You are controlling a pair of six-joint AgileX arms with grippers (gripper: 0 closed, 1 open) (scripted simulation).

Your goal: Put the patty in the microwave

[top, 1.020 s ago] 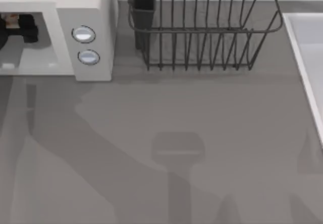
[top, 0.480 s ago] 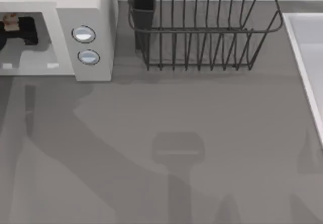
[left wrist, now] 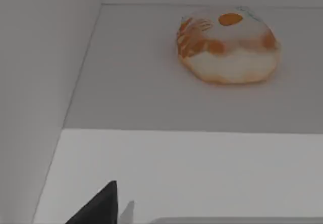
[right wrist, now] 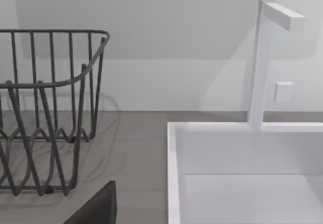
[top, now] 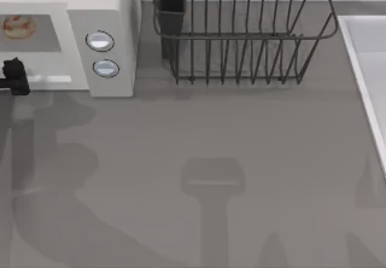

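One patty point(top: 18, 26), one microwave point(top: 102, 5) with two buttons point(top: 99, 41), one dish rack point(top: 241, 32), one sink point(right wrist: 242, 173).

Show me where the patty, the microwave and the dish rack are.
patty point(top: 18, 26), top view, middle of its top, inside the cavity.
microwave point(top: 114, 2), top view, white front panel above the two buttons.
dish rack point(top: 241, 37), top view, front rim wire.

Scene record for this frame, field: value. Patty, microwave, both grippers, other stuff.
patty: lying on the grey cavity floor, free of any gripper
microwave: white, cavity open to view, two round buttons on front panel
left gripper: at the top view's left edge, just in front of the cavity, holding nothing
dish rack: black wire, beside the microwave
sink: white, at the table's right
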